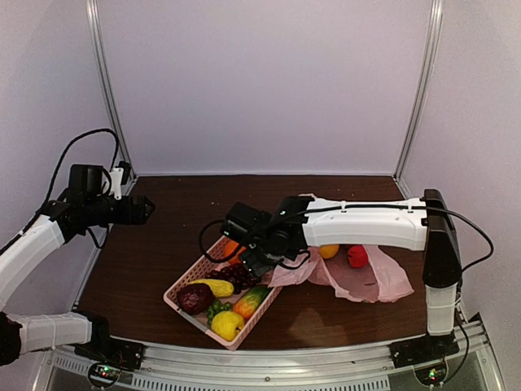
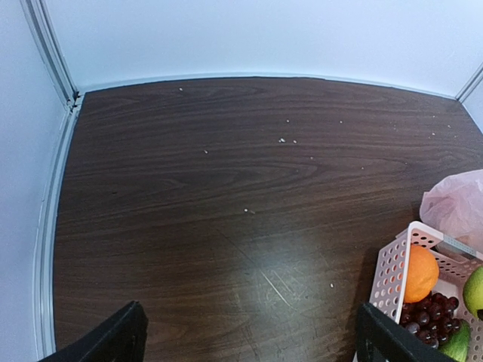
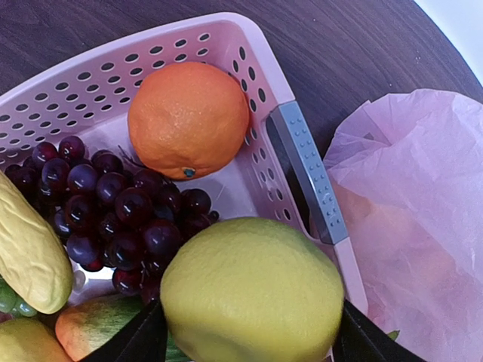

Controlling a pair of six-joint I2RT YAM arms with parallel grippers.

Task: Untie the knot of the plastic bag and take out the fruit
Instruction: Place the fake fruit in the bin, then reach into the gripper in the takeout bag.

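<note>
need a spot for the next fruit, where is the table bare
Bare: the wide left part of the table, from the left wall to the basket, and the back strip behind basket and bag. Crowded: the basket is full, with the right claw holding a lemon over it.

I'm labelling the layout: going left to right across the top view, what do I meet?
The left claw → pink latticed plastic basket → round orange-yellow fruit → round red apple.
</note>
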